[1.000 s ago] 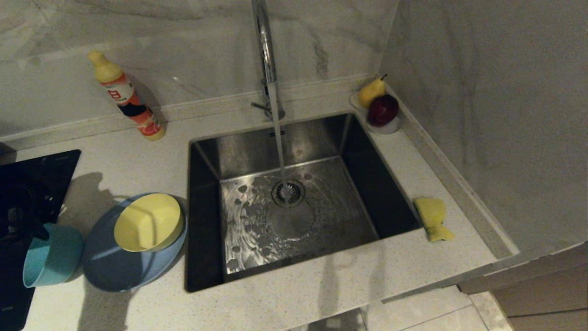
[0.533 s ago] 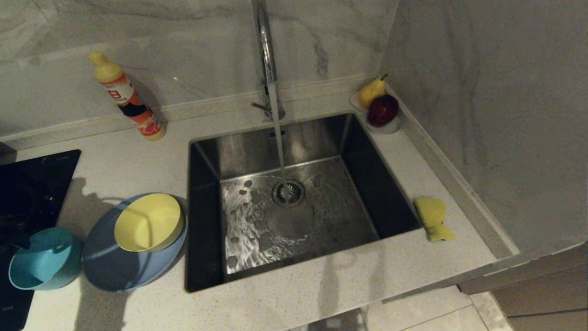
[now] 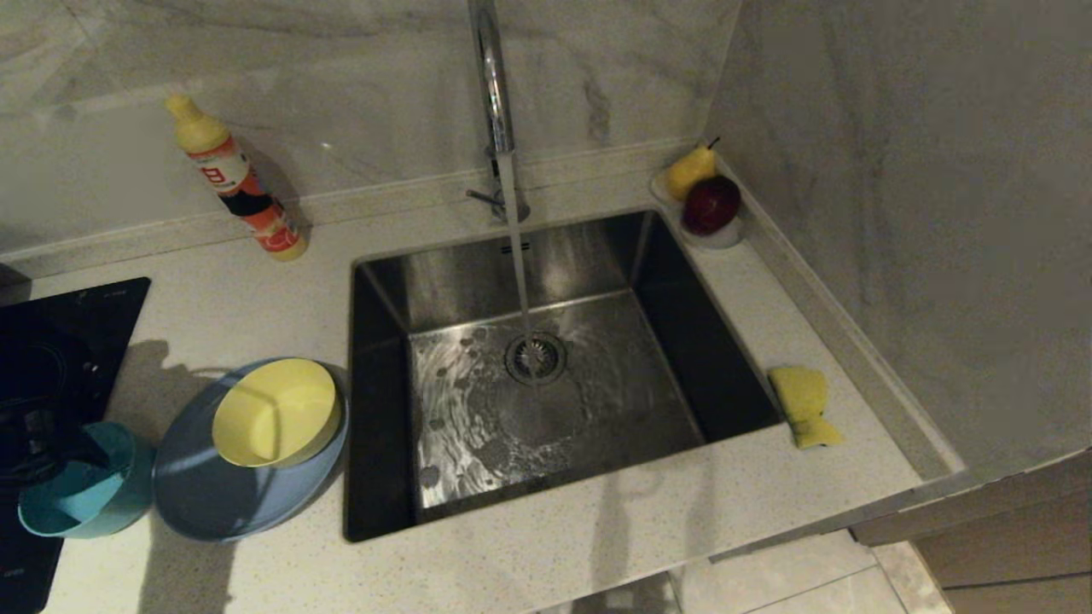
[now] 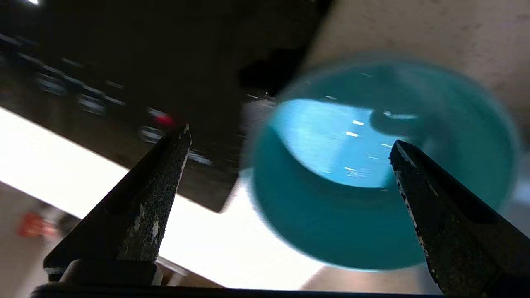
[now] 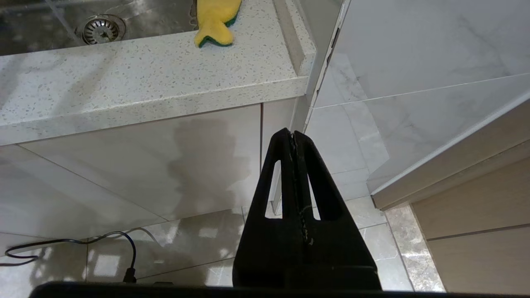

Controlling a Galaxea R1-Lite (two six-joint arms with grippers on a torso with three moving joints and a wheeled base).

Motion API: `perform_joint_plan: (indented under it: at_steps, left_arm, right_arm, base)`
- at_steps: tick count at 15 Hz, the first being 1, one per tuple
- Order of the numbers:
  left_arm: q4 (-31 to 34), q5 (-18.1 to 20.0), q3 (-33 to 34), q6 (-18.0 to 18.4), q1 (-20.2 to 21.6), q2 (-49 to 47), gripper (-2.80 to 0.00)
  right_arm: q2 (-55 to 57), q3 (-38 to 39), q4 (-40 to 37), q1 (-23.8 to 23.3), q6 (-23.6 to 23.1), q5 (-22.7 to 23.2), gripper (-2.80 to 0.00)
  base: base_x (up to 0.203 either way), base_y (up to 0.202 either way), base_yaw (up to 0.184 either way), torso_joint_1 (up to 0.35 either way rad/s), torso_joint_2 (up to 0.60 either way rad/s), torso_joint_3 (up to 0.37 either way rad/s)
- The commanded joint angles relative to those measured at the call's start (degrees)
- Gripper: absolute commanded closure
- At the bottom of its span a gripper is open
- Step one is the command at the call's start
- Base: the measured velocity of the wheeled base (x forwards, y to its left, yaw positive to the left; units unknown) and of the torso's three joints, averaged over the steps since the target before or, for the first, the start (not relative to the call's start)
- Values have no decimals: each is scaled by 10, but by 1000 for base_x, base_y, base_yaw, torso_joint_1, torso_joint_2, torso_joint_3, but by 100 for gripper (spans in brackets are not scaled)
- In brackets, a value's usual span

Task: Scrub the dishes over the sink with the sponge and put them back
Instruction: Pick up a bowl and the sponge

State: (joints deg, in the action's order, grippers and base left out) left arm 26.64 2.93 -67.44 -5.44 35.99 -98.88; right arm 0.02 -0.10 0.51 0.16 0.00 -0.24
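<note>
At the far left we see our left pincer [image 4: 290,142], its two fingers spread wide apart and clamped on nothing. In the head view it is a dark shape over the black cooktop [image 3: 51,341], just above the teal-blue bowl [image 3: 81,495]. Through the left wrist view the teal-blue bowl [image 4: 372,165] lies below the pincer, with one fingertip over its inside and the other out over the cooktop's edge; whether a finger touches the rim we cannot tell. The bowl rests where the cooktop meets the counter [image 3: 554,546].

Just to the right of that pincer sits the periwinkle-blue plate [image 3: 213,503], flat on the counter, carrying the yellow bowl [image 3: 275,412] upright on its far half. Well behind them a detergent bottle [image 3: 235,179] leans near the wall.

Farther right of the pincer is the sink [image 3: 546,375], with water running from the faucet [image 3: 493,94] onto the drain strainer [image 3: 535,356]. At the sink's far right corner a small dish holds a yellow pear [image 3: 689,170] and a red apple [image 3: 711,205].

The sponge [image 3: 804,405] lies on the counter just beside the sink's right rim, well apart from both pincers.

Our right pincer [image 5: 294,140] hangs parked below the counter edge, fingers pressed together and holding nothing, with the sponge [image 5: 216,20] above it on the counter.
</note>
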Motion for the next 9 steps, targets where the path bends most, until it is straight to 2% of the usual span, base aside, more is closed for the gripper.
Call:
perform_joint_plan:
  at_steps: [1, 4, 9]
  left_arm:
    - [2, 16, 8, -12, -5, -10, -280]
    - [2, 27, 20, -34, -6, -14, -280]
    - [2, 28, 26, -46, -6, -22, -280]
  right_arm:
    - [0, 0, 0, 0, 0, 0, 0]
    - [0, 0, 0, 0, 0, 0, 0]
    - [0, 0, 0, 0, 0, 0, 0]
  base:
    - [0, 0, 0, 0, 0, 0]
    - [0, 0, 0, 0, 0, 0]
    - [0, 0, 0, 0, 0, 0]
